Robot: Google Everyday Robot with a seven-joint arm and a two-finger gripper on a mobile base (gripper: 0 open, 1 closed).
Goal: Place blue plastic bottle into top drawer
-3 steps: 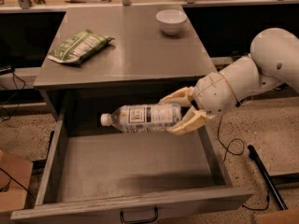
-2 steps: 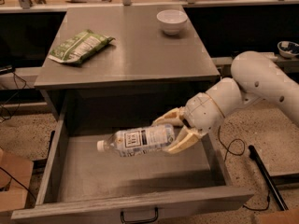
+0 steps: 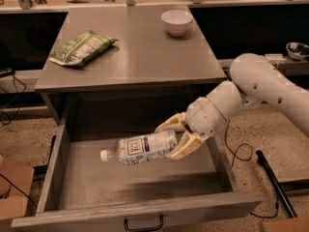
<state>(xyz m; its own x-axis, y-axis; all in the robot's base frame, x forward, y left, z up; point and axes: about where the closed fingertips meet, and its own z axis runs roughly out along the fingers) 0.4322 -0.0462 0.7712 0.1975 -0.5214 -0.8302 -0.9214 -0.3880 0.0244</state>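
The blue plastic bottle, clear with a white cap and a white label with dark print, lies sideways in the air with its cap pointing left. My gripper is shut on the bottle's base end, its tan fingers above and below it. The bottle hangs a little above the floor of the open top drawer, a wide shallow grey wooden box with a dark handle at its front centre. A shadow lies on the drawer floor under the bottle.
The grey table top above the drawer carries a green snack bag at the left and a white bowl at the back right. A black cable and bar lie on the floor to the right. A cardboard box stands left.
My gripper has carried the bottle down and slightly forward into the open drawer. The bottle is now lower, close over the drawer floor.
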